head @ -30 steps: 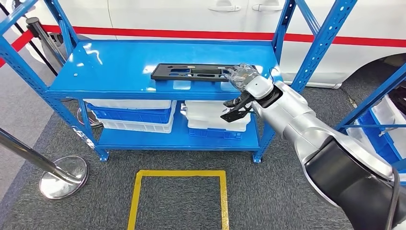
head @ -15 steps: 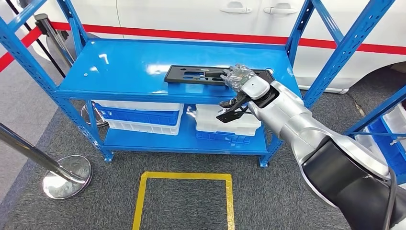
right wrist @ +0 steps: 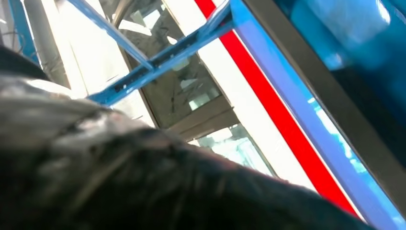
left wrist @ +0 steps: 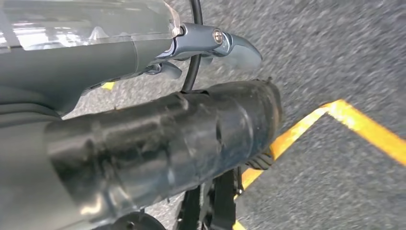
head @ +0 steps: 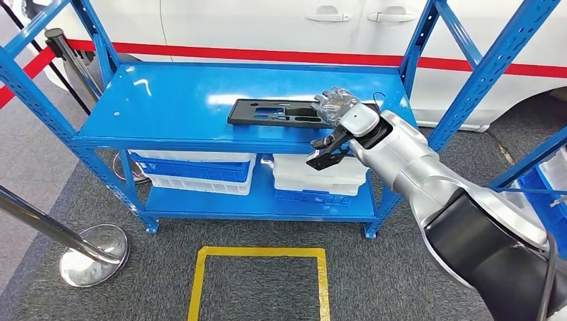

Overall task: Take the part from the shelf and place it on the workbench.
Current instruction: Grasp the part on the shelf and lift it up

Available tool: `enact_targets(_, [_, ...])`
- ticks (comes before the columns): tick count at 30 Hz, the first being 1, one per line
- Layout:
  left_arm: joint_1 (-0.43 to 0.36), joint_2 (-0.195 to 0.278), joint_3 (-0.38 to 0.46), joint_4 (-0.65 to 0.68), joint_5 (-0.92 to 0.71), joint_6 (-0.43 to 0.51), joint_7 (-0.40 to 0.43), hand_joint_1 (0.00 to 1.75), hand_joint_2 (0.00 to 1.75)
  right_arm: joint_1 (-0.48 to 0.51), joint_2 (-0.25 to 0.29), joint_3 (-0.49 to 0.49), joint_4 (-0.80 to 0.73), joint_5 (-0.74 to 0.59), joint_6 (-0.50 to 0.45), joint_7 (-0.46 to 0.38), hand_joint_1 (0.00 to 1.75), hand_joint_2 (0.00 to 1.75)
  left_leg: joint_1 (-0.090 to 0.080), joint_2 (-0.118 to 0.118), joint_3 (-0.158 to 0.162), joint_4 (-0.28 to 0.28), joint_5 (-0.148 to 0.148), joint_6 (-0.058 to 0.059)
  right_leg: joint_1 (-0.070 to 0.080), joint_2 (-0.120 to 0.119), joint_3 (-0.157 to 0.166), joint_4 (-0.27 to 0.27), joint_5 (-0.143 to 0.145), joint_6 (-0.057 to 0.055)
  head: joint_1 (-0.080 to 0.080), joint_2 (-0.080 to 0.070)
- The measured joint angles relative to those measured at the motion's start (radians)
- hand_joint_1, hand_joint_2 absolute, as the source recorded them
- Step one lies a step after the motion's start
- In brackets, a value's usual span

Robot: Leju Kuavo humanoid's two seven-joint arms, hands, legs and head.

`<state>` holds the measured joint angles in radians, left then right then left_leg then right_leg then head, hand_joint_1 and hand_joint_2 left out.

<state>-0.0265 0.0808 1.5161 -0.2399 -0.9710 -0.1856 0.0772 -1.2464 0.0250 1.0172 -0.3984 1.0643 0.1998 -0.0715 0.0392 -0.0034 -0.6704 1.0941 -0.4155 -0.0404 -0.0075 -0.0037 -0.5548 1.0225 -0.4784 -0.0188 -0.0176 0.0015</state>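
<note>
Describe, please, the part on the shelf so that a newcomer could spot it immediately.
Look at the blue metal rack in front of the white car. On its upper shelf lies a flat, long black part with slot cut-outs, the right hand at its right end. The white and blue bins sit on the lower shelf.

The top shelf (head: 174, 100) lies open from the front and from above, bare to the left of the black part (head: 274, 112). Blue uprights (head: 491, 63) and slanting braces (head: 100, 40) close in both ends. Bins (head: 194, 170) crowd the lower shelf. A metal stanchion (head: 87, 251) stands on the carpet at left.
</note>
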Motion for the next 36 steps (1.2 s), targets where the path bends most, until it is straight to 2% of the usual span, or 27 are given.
enact_targets(1, [0.000, 0.000, 0.001, 0.000, -0.001, 0.000, 0.000, 0.00, 0.00, 0.001, 0.000, 0.000, 0.000, 0.000, 0.000, 0.001, 0.00, 0.00, 0.000, -0.001, 0.014, -0.029, 0.005, 0.004, 0.000, 0.001, -0.004, 0.011, -0.009, 0.008, 0.000, 0.000])
enact_targets(2, [0.000, -0.001, 0.002, 0.000, -0.002, 0.001, 0.001, 0.00, 0.00, 0.002, -0.001, 0.000, 0.001, 0.000, 0.000, 0.002, 0.00, 0.00, -0.004, -0.002, 0.017, -0.035, -0.004, 0.012, 0.001, 0.002, -0.007, 0.017, -0.015, 0.014, 0.000, 0.000])
enact_targets(4, [-0.001, -0.001, 0.003, 0.000, -0.004, 0.002, 0.002, 0.00, 0.00, 0.007, -0.003, 0.000, 0.002, 0.000, 0.000, 0.005, 0.00, 0.00, -0.008, -0.004, 0.018, -0.034, -0.011, 0.035, 0.000, 0.005, -0.009, 0.019, -0.021, 0.019, 0.001, 0.000])
enact_targets(6, [-0.001, 0.000, 0.004, 0.000, -0.004, 0.003, 0.003, 0.00, 0.00, 0.010, -0.007, -0.002, 0.003, 0.000, 0.000, 0.006, 0.00, 0.00, -0.010, -0.003, 0.024, -0.036, -0.016, 0.049, -0.004, 0.004, -0.017, 0.045, -0.037, 0.024, 0.001, 0.000])
enact_targets(8, [-0.001, 0.001, 0.005, 0.000, -0.004, 0.003, 0.003, 0.00, 0.00, 0.011, -0.013, -0.003, 0.003, 0.000, 0.000, 0.008, 0.00, 0.00, -0.013, -0.004, 0.033, -0.037, -0.024, 0.063, -0.005, 0.004, -0.070, 0.147, -0.078, 0.028, 0.002, 0.000])
enact_targets(10, [-0.001, 0.001, 0.007, 0.000, -0.005, 0.004, 0.004, 0.00, 0.00, 0.017, -0.018, -0.004, 0.006, 0.000, 0.001, 0.009, 0.00, 0.00, -0.020, -0.005, 0.044, -0.037, -0.034, 0.071, -0.004, 0.004, -0.154, 0.278, -0.114, 0.026, 0.001, 0.000])
enact_targets(11, [0.000, 0.001, 0.009, 0.000, -0.005, 0.004, 0.004, 0.00, 0.00, 0.022, -0.020, -0.004, 0.007, 0.000, 0.002, 0.009, 0.00, 0.00, -0.024, -0.006, 0.051, -0.037, -0.040, 0.073, -0.002, 0.004, -0.185, 0.311, -0.108, 0.021, 0.001, 0.000])
enact_targets(12, [0.000, 0.001, 0.011, 0.000, -0.005, 0.004, 0.004, 0.00, 0.00, 0.026, -0.021, -0.004, 0.008, 0.000, 0.002, 0.009, 0.00, 0.00, -0.027, -0.007, 0.060, -0.037, -0.046, 0.075, 0.002, 0.005, -0.197, 0.305, -0.081, 0.014, 0.001, 0.000])
enact_targets(13, [-0.001, 0.001, 0.012, 0.000, -0.005, 0.004, 0.004, 0.00, 0.00, 0.029, -0.022, -0.004, 0.009, 0.000, 0.002, 0.008, 0.00, 0.00, -0.030, -0.008, 0.071, -0.037, -0.053, 0.075, 0.008, 0.005, -0.190, 0.260, -0.036, 0.004, 0.001, 0.000])
enact_targets(14, [-0.001, 0.001, 0.013, 0.000, -0.006, 0.004, 0.004, 0.00, 0.00, 0.030, -0.022, -0.006, 0.010, 0.000, 0.002, 0.007, 0.00, 0.00, -0.031, -0.009, 0.082, -0.038, -0.061, 0.076, 0.017, 0.005, -0.168, 0.189, 0.016, -0.007, 0.001, 0.000])
enact_targets(15, [-0.002, 0.000, 0.013, 0.000, -0.006, 0.004, 0.005, 0.00, 0.00, 0.030, -0.023, -0.007, 0.010, -0.001, 0.002, 0.006, 0.00, 0.00, -0.032, -0.009, 0.091, -0.040, -0.067, 0.074, 0.025, 0.006, -0.144, 0.126, 0.052, -0.018, 0.001, 0.000])
enact_targets(16, [-0.003, -0.001, 0.014, 0.000, -0.006, 0.004, 0.005, 0.00, 0.00, 0.029, -0.023, -0.009, 0.010, -0.001, 0.002, 0.005, 0.00, 0.00, -0.031, -0.010, 0.097, -0.042, -0.072, 0.072, 0.033, 0.007, -0.123, 0.074, 0.076, -0.027, 0.001, 0.000])
enact_targets(17, [-0.005, -0.003, 0.014, 0.000, -0.007, 0.004, 0.005, 0.00, 0.00, 0.027, -0.023, -0.010, 0.010, -0.001, 0.002, 0.004, 0.00, 0.00, -0.030, -0.010, 0.100, -0.046, -0.074, 0.069, 0.039, 0.007, -0.111, 0.044, 0.080, -0.034, 0.002, 0.000])
enact_targets(19, [-0.007, -0.005, 0.015, 0.000, -0.007, 0.004, 0.006, 0.00, 0.00, 0.026, -0.023, -0.011, 0.010, -0.002, 0.002, 0.001, 0.00, 0.00, -0.029, -0.010, 0.105, -0.059, -0.074, 0.061, 0.043, 0.007, -0.098, 0.019, 0.072, -0.041, 0.003, 0.000])
enact_targets(21, [-0.007, -0.005, 0.015, 0.000, -0.007, 0.005, 0.005, 0.00, 0.00, 0.029, -0.023, -0.013, 0.009, -0.003, 0.002, -0.001, 0.00, 0.00, -0.031, -0.007, 0.112, -0.056, -0.083, 0.055, 0.035, 0.005, -0.069, -0.014, 0.072, -0.041, 0.003, 0.000])
enact_targets(22, [-0.008, -0.004, 0.015, 0.000, -0.007, 0.005, 0.005, 0.00, 0.00, 0.030, -0.023, -0.015, 0.009, -0.004, 0.001, -0.002, 0.00, 0.00, -0.032, -0.006, 0.102, -0.029, -0.096, 0.051, 0.031, 0.003, -0.051, -0.031, 0.073, -0.041, 0.003, 0.000])
enact_targets(23, [-0.007, -0.002, 0.015, 0.000, -0.007, 0.006, 0.004, 0.00, 0.00, 0.032, -0.023, -0.016, 0.009, -0.005, 0.001, -0.003, 0.00, 0.00, -0.031, -0.005, 0.077, 0.019, -0.116, 0.048, 0.027, 0.001, -0.035, -0.043, 0.071, -0.040, 0.003, 0.000])
enact_targets(25, [-0.007, 0.000, 0.015, 0.000, -0.009, 0.008, 0.003, 0.00, 0.00, 0.038, -0.024, -0.016, 0.012, -0.008, 0.001, -0.003, 0.00, 0.00, -0.026, -0.004, -0.001, 0.142, -0.151, 0.038, 0.026, 0.001, -0.019, -0.047, 0.060, -0.042, 0.003, 0.000])
enact_targets(26, [-0.006, 0.000, 0.015, 0.000, -0.011, 0.009, 0.003, 0.00, 0.00, 0.043, -0.024, -0.017, 0.013, -0.009, 0.001, -0.002, 0.00, 0.00, -0.023, -0.003, -0.033, 0.182, -0.152, 0.034, 0.026, 0.002, -0.014, -0.044, 0.053, -0.041, 0.003, 0.000])
enact_targets(27, [-0.004, 0.001, 0.015, 0.000, -0.012, 0.010, 0.003, 0.00, 0.00, 0.049, -0.024, -0.017, 0.014, -0.010, 0.001, -0.001, 0.00, 0.00, -0.020, -0.003, -0.050, 0.186, -0.133, 0.029, 0.024, 0.003, -0.009, -0.040, 0.045, -0.038, 0.003, 0.000])
enact_targets(28, [-0.003, 0.001, 0.015, 0.000, -0.013, 0.011, 0.003, 0.00, 0.00, 0.054, -0.024, -0.019, 0.016, -0.012, 0.001, 0.001, 0.00, 0.00, -0.016, -0.002, -0.046, 0.151, -0.094, 0.024, 0.021, 0.005, -0.004, -0.032, 0.034, -0.033, 0.003, 0.000])
enact_targets(29, [-0.003, 0.001, 0.015, 0.000, -0.013, 0.013, 0.003, 0.00, 0.00, 0.058, -0.025, -0.021, 0.018, -0.013, 0.001, 0.004, 0.00, 0.00, -0.013, -0.001, -0.028, 0.088, -0.048, 0.020, 0.018, 0.006, 0.000, -0.021, 0.022, -0.027, 0.003, 0.000])
enact_targets(30, [-0.002, 0.001, 0.015, 0.001, -0.013, 0.014, 0.003, 0.00, 0.00, 0.061, -0.027, -0.023, 0.020, -0.015, 0.001, 0.007, 0.00, 0.00, -0.013, 0.000, -0.007, 0.032, -0.014, 0.016, 0.016, 0.006, 0.001, -0.009, 0.009, -0.019, 0.002, 0.000])
enact_targets(31, [-0.003, 0.002, 0.015, 0.001, -0.013, 0.015, 0.004, 0.00, 0.00, 0.062, -0.030, -0.025, 0.023, -0.016, 0.001, 0.008, 0.00, 0.00, -0.013, -0.001, 0.011, -0.014, 0.004, 0.017, 0.015, 0.007, -0.002, 0.004, -0.001, -0.012, 0.001, 0.000])
enact_targets(33, [-0.004, 0.002, 0.016, 0.001, -0.011, 0.013, 0.008, 0.00, 0.00, 0.070, -0.039, -0.030, 0.028, -0.021, 0.000, 0.006, 0.00, 0.00, -0.015, -0.004, 0.021, -0.039, 0.001, 0.026, 0.019, 0.009, -0.012, 0.018, -0.010, -0.008, -0.001, 0.000])
enact_targets(34, [-0.004, 0.002, 0.017, 0.001, -0.011, 0.011, 0.011, 0.00, 0.00, 0.075, -0.044, -0.032, 0.030, -0.023, -0.001, 0.003, 0.00, 0.00, -0.015, -0.005, 0.021, -0.045, 0.000, 0.031, 0.020, 0.009, -0.014, 0.020, -0.009, -0.012, -0.001, 0.000])
enact_targets(36, [-0.003, 0.002, 0.018, 0.001, -0.010, 0.008, 0.016, 0.00, 0.00, 0.087, -0.051, -0.035, 0.033, -0.026, -0.002, -0.002, 0.00, 0.00, -0.016, -0.006, 0.022, -0.047, 0.000, 0.033, 0.022, 0.009, -0.014, 0.016, -0.005, -0.021, 0.000, 0.000])
